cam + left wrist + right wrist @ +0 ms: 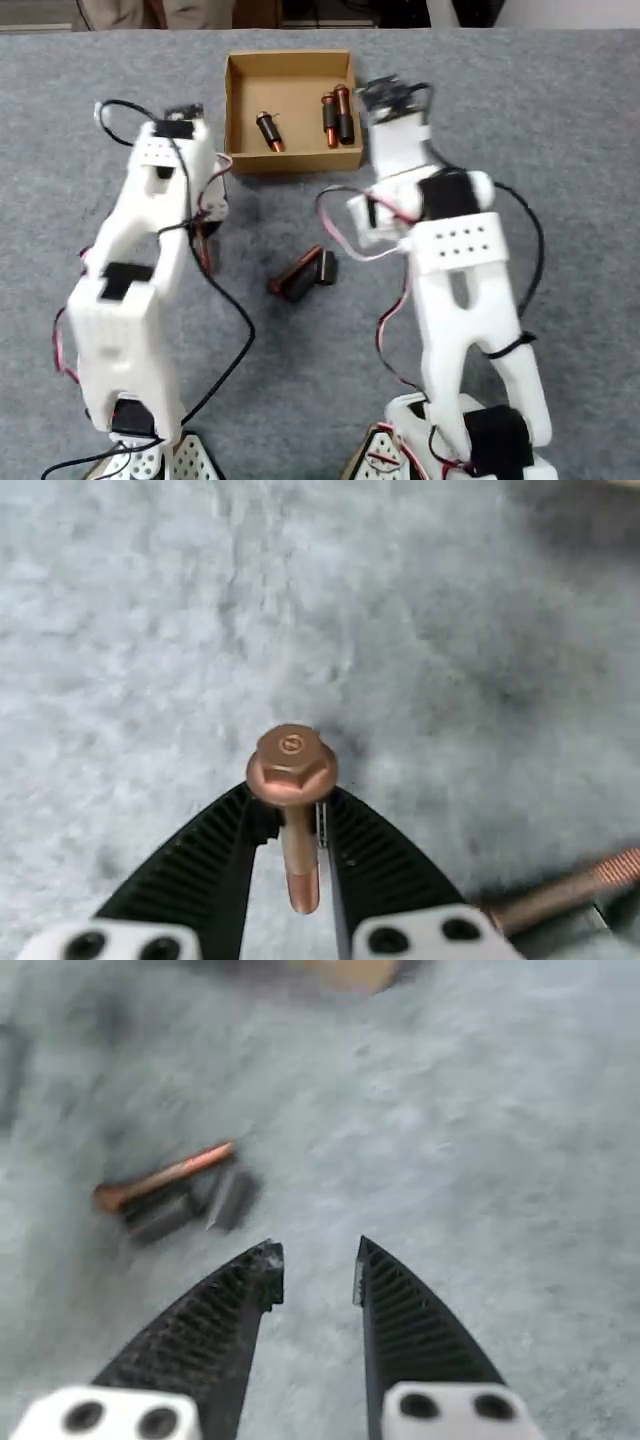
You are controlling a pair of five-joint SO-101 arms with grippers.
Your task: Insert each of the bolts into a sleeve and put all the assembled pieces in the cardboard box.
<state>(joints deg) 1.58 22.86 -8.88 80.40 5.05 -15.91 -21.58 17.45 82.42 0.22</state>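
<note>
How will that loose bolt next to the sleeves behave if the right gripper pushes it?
Probably rigid: the loose bolt looks like copper-coloured metal. Its round shank may roll, though the fuzzy grey mat and the sleeves beside it should damp that.

The bolt (pixel 291 772) is copper, sleeves (pixel 303 279) black (table (pixel 560 120) grey).

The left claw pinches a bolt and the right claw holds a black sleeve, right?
Not quite. The left claw does pinch the bolt, but the right claw is open and empty; the right wrist view shows the black sleeves lying on the table beyond it.
</note>
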